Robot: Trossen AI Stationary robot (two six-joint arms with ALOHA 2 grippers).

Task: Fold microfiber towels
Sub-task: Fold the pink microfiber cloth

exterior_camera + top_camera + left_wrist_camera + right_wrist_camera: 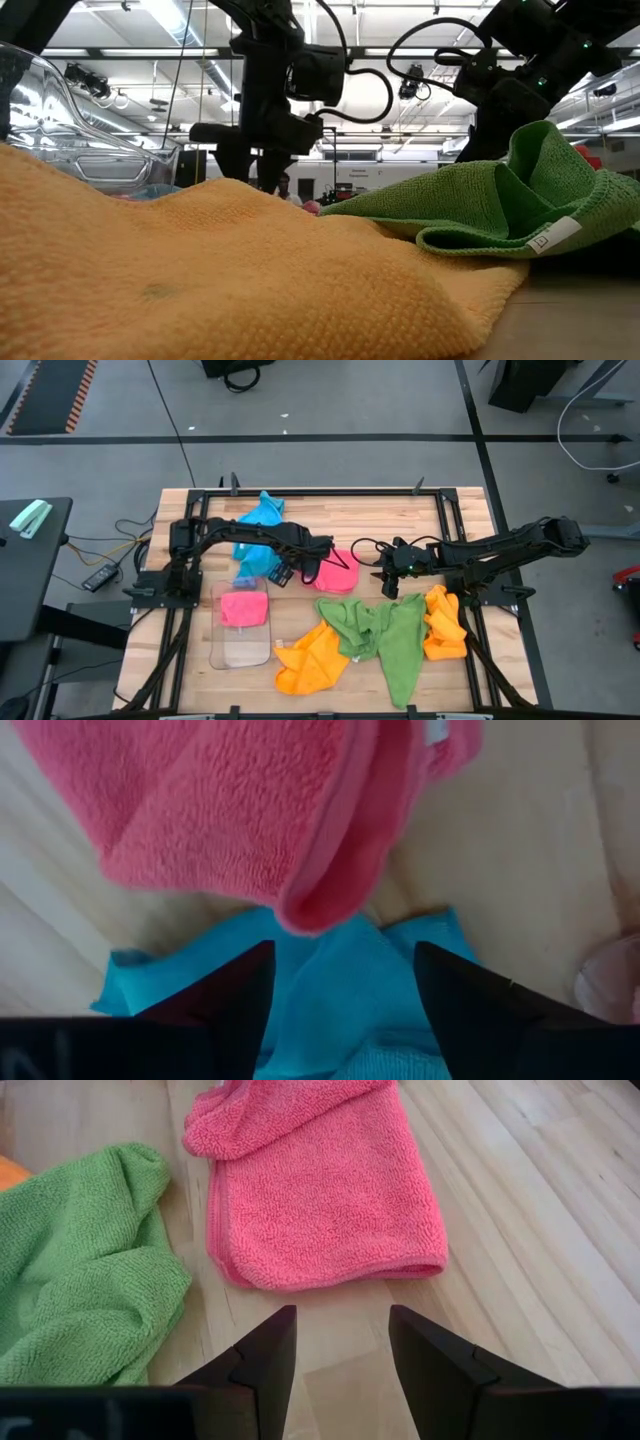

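Pink towel (pixel 320 1185): half-folded, middle of the counter (pixel 470 510).
Left gripper (pixel 340 975): jaws spread, empty, over the blue towel.
Right gripper (pixel 340 1345): jaws spread, beside.
Next: probably a second fold.

No readable text (towel tag (pixel 553 236) illegible).

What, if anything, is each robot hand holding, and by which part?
Nothing is held. The left hand is open over a blue towel beside the pink towel. The right hand is open above bare table.
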